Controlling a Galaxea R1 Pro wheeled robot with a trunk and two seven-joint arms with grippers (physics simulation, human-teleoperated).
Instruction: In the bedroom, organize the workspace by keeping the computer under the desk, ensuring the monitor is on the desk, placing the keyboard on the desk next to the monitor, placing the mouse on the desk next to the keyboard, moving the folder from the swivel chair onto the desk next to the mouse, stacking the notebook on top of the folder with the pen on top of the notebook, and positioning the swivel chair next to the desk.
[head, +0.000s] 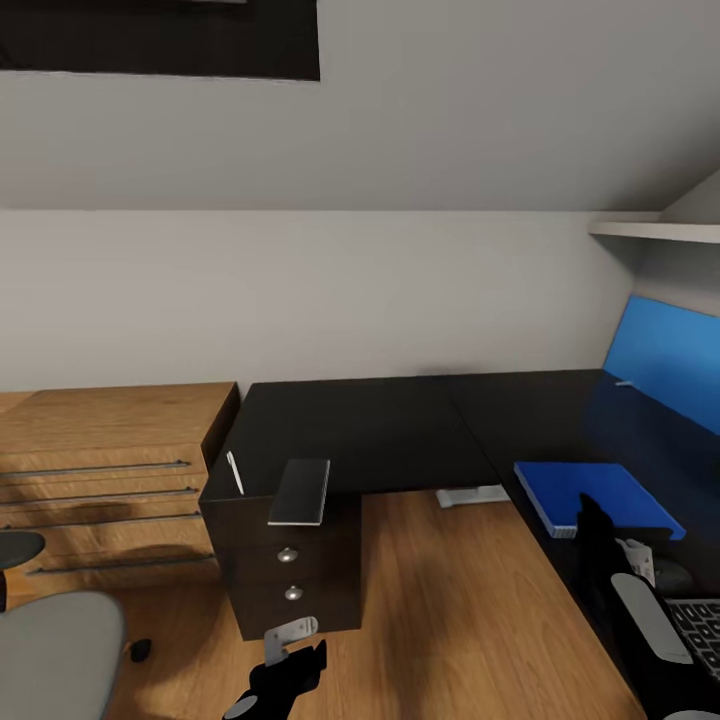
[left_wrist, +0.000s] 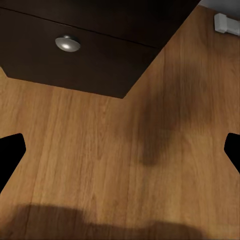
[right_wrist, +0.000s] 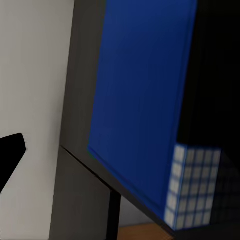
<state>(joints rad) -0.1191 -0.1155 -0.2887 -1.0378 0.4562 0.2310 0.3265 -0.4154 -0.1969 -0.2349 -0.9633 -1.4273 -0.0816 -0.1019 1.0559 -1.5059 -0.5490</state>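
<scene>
The black L-shaped desk (head: 400, 430) spans the middle and right. On its left wing, above the drawer pedestal (head: 290, 580), lie the grey notebook (head: 300, 491) and the thin white pen (head: 235, 472). The blue folder (head: 590, 490) lies flat on the right wing, and a corner of the keyboard (head: 700, 620) shows nearer to me. My right gripper (head: 597, 525) hovers open just over the folder's near edge; the right wrist view shows the folder (right_wrist: 145, 90) close up with white page edges. My left gripper (head: 285, 672) hangs open over the floor before the pedestal (left_wrist: 75, 55). The swivel chair's grey seat (head: 50, 640) sits lower left. The computer is out of view.
A light-wood chest (head: 100, 470) with long bar handles stands left of the desk. A wide flat blue-faced panel (head: 665, 360) stands on the desk's far right under a white shelf (head: 655, 230). A white desk foot (head: 472, 495) rests on the wood floor (head: 440, 610).
</scene>
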